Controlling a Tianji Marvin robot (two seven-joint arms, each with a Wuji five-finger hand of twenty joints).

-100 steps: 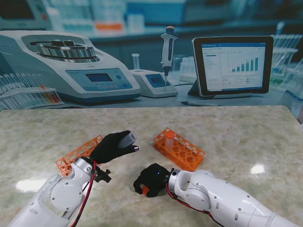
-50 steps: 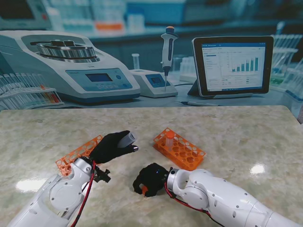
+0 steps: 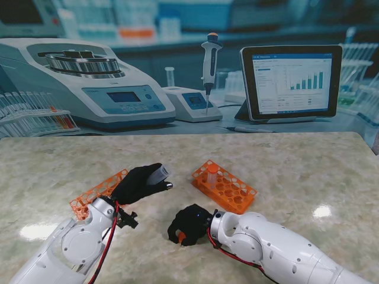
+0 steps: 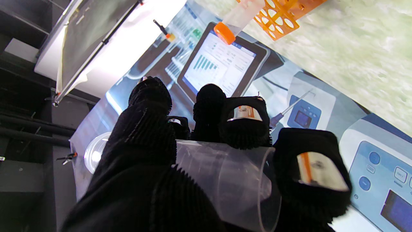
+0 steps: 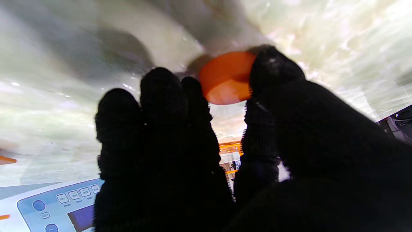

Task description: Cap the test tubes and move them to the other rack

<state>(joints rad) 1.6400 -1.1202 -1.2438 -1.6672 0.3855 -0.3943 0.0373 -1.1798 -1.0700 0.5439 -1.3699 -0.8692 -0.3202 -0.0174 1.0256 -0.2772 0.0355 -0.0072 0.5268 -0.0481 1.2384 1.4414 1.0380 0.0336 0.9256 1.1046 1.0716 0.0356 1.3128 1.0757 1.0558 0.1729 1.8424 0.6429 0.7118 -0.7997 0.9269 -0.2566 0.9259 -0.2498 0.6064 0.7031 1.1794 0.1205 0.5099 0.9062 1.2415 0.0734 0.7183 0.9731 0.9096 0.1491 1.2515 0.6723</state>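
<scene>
My left hand (image 3: 139, 183) in its black glove is shut on a clear uncapped test tube (image 3: 158, 174), held off the table; the left wrist view shows the tube (image 4: 225, 180) lying across the fingers (image 4: 244, 129) with its open mouth showing. My right hand (image 3: 189, 223) rests low on the table near me, its thumb and fingers pinching an orange cap (image 3: 182, 238), seen close up as an orange cap (image 5: 227, 79) in the right wrist view. A capped tube (image 3: 212, 173) stands in the orange rack (image 3: 225, 187) right of centre. A second orange rack (image 3: 98, 192) lies partly behind my left arm.
The marble table (image 3: 296, 171) ends at a printed lab backdrop showing a centrifuge (image 3: 89, 83), a pipette (image 3: 209, 59) and a tablet (image 3: 290, 80). Both white forearms fill the near part of the stand's view.
My right hand stayed in place on the table with the cap in its fingers. The left hand and its tube stayed still.
</scene>
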